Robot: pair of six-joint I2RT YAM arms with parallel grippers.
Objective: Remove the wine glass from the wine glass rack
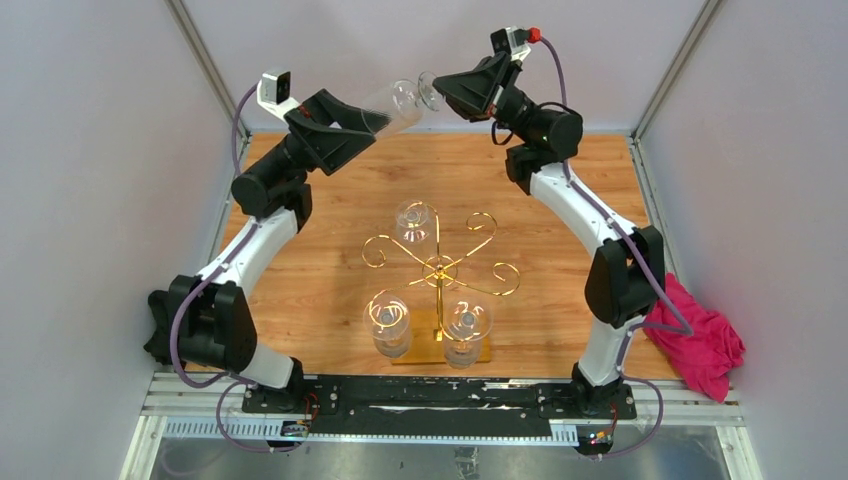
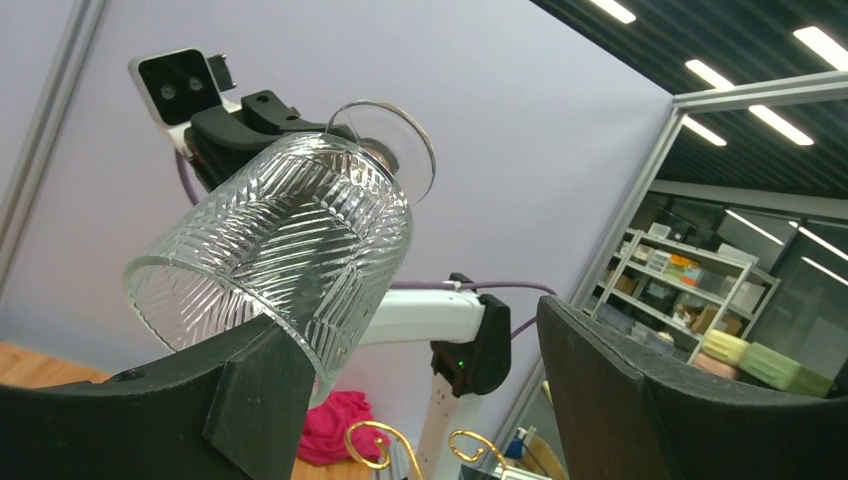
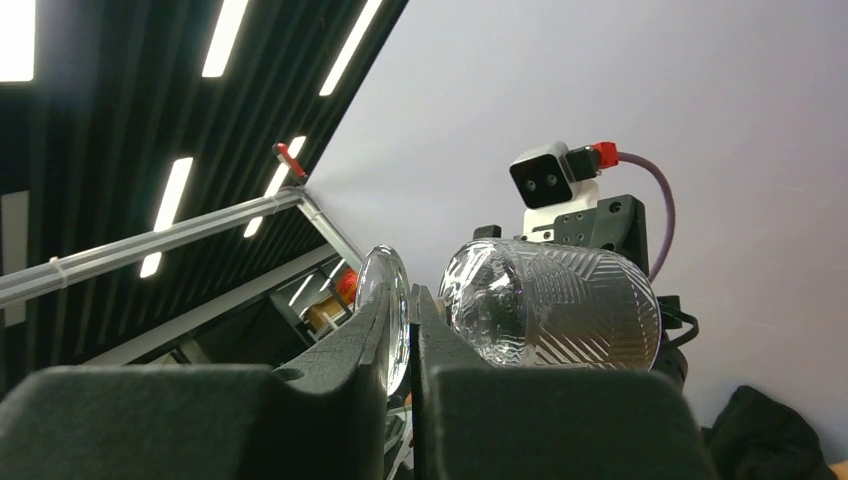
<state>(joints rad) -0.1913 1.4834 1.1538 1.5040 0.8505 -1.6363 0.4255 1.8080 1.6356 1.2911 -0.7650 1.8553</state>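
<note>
**Glass clear of the rack, held aloft between both arms**

The wine glass (image 1: 405, 100) lies nearly on its side in the air, at 12 o'clock from the wine glass rack (image 1: 440, 268) and well apart from it. The right gripper (image 3: 400, 300) is clenched on the rim of the foot disc. The left gripper (image 1: 385, 122) is released: its jaws stand wide around the bowl. In the left wrist view one finger (image 2: 250, 380) lies against or just beside the bowl wall, and the other finger is well clear.

This looks like a handover, or a second hold being set up. To do it well, the left jaws should centre on the bowl first, so that both pads meet the glass together rather than one shoving it sideways against the foot grip. The close should be slow and light, since the wall looks thin. The right pincer should let go only once the bowl is plainly held.

The glass is clear, with a short tumbler-like bowl cut in herringbone ribs, a smooth rounded bottom, a short stem and a flat round foot. The ribs may give the pads some bite.

On the table (image 1: 300, 200), three more glasses (image 1: 415, 222) hang from the gold rack at 11, 7 and 5 o'clock of its pole.
</note>
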